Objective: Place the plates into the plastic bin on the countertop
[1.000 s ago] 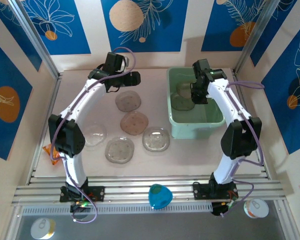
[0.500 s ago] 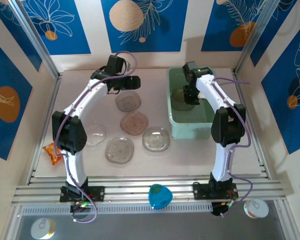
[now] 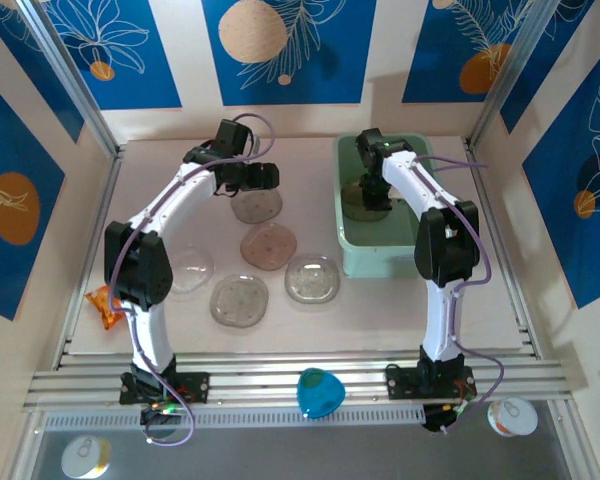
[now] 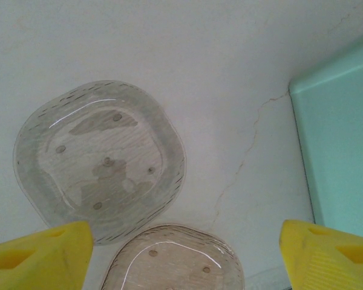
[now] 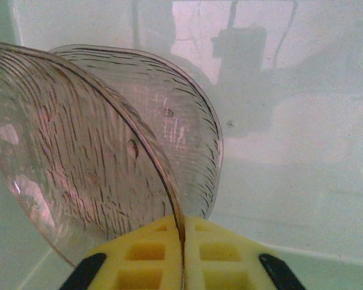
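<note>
Two ribbed, translucent pinkish plates inside the smooth mint plastic bin: held plate pinched at its thin rim by the right gripper, tilted before the second plate. Five rounded-square ones flat on the matte countertop; left gripper spread wide above the grey plate. Against a second ago: right gripper nearer the bin's left wall.

The 2 arms arch forward: left gripper hangs left of the bin, jaws wide; right gripper dips inside it, pinching a plate rim.
</note>
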`<state>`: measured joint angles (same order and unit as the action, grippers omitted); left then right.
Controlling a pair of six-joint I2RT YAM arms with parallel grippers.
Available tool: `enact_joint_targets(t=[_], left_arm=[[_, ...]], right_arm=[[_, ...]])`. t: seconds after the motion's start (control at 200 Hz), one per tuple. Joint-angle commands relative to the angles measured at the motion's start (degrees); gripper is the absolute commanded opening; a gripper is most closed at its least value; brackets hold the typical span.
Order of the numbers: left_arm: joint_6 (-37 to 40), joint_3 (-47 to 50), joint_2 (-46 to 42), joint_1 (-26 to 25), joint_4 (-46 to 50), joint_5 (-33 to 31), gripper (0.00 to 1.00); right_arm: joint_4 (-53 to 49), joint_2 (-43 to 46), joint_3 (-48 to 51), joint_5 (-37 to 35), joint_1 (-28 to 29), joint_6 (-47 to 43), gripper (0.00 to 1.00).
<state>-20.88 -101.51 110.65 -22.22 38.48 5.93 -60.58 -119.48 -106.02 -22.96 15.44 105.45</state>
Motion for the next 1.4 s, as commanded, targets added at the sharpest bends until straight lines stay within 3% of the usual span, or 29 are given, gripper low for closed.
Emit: enact_joint_targets(t=[0.0,0.145,0.36,0.565,0.885,1.1,1.185,1.295,1.395], left_arm=[[-0.5,0.9,-3.5,0.4,0.7,-0.2,0.80],[-1.7,2.3,-4.8,0.4,0.0,0.2,0.80],[-2.5,4.6,-7.7,0.4,-0.3,-0.8,0.80],[-2.8,5.7,-9.4,0.3,-0.2,-0.5,0.80],[-3.1,5.5,-11.2,-1.1,1.0,1.3,0.80],[-3.4,5.5,-12.5,-3.5,1.1,1.3,0.81],[-3.6,5.1,-12.3,-4.6,1.0,1.3,0.80],[-3.7,4.3,-12.0,-6.3,1.4,0.7,0.81],[-4.0,4.2,-11.8,-7.6,1.3,0.2,0.81]], right_arm=[[-0.7,-0.3,-0.4,-3.5,0.6,0.2,0.18],[0.0,0.1,0.2,-3.8,0.8,-0.4,0.32],[1.2,0.5,0.3,-3.6,1.1,-1.9,0.40],[1.1,5.0,-1.5,-5.1,1.4,-6.0,0.61],[1.5,19.2,2.7,-7.4,1.8,-21.1,0.64],[8.8,34.7,16.3,0.2,-4.8,-29.7,0.61],[5.6,39.2,19.4,3.0,-8.5,-29.8,0.59],[6.2,46.0,25.4,6.6,-15.2,-32.2,0.57],[7.8,49.9,29.9,14.2,-24.2,-35.3,0.55]])
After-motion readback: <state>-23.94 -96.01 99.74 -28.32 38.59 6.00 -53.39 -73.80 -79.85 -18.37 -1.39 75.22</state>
